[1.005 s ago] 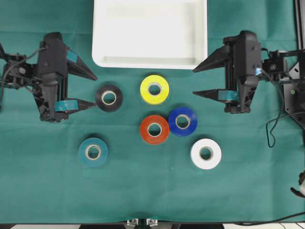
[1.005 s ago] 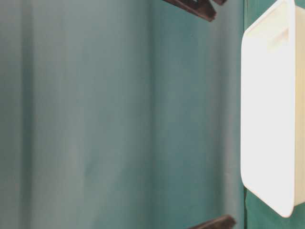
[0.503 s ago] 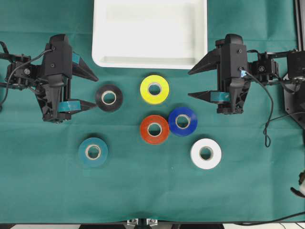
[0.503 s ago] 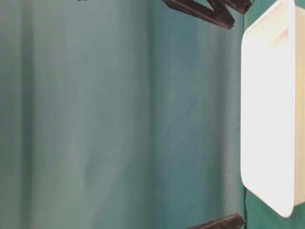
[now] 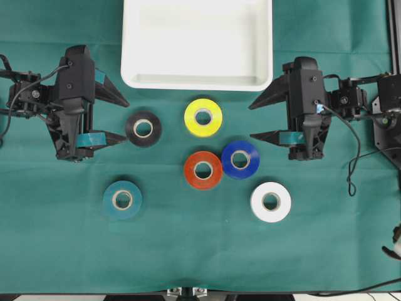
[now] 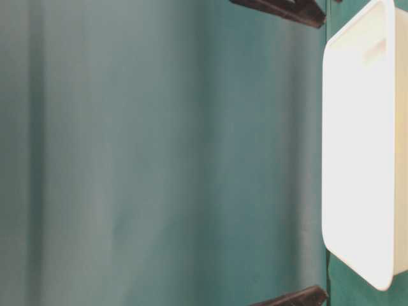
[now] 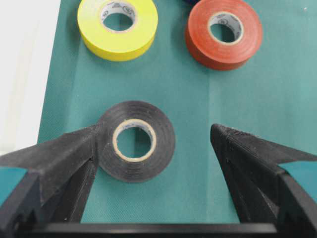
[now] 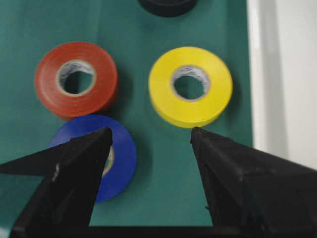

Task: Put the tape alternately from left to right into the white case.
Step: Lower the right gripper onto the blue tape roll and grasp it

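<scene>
The white case (image 5: 197, 80) lies at the top middle of the green cloth, with nothing in it. Below it lie several tape rolls: black (image 5: 143, 128), yellow (image 5: 203, 117), red (image 5: 203, 170), blue (image 5: 240, 159), white (image 5: 270, 202) and teal (image 5: 122, 199). My left gripper (image 5: 124, 118) hangs open just left of the black roll (image 7: 137, 141), nothing between its fingers. My right gripper (image 5: 252, 120) is open to the right of the yellow roll (image 8: 190, 86) and above the blue roll (image 8: 111, 158), holding nothing.
The table-level view shows mostly blurred green cloth, the case's rim (image 6: 357, 153) at the right, and dark fingertips (image 6: 280, 9) at the top and bottom edges. Cables (image 5: 354, 169) trail at the table's right side.
My right gripper has moved left and slightly down, toward the blue and yellow rolls. The left gripper shifted a little right early on, then held still. No roll has moved.
</scene>
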`<state>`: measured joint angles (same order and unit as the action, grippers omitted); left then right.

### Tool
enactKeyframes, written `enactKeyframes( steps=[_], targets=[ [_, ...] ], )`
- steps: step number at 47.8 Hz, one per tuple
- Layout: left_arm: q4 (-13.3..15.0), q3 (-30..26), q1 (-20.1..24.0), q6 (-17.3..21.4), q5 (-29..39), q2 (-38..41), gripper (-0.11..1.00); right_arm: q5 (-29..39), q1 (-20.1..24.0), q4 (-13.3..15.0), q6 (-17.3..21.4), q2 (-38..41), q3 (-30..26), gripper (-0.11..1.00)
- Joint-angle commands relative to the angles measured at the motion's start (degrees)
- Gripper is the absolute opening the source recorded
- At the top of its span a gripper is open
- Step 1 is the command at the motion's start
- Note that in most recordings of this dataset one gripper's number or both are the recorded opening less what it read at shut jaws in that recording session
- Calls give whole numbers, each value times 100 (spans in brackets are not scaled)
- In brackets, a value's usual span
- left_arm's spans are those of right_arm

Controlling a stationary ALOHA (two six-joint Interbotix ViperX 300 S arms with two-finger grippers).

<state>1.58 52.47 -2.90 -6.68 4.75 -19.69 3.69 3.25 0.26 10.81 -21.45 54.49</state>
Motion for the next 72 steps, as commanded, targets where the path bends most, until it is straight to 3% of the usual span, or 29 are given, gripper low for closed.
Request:
enactKeyframes(
  steps=[1, 20, 48, 72],
  targets=[
    [9, -18, 18, 0, -26, -26, 58, -18, 105, -9, 105, -35, -123, 77],
    [9, -18, 18, 0, -18, -26, 58, -9, 220, -9, 264, 70, -105, 77],
    [9, 0, 18, -9, -18, -18, 58, 18, 237, -9, 272, 1529, -580, 77],
    [9, 9, 18, -9, -26, -18, 58, 44, 246, -9, 272, 2083, -712, 77]
  ],
)
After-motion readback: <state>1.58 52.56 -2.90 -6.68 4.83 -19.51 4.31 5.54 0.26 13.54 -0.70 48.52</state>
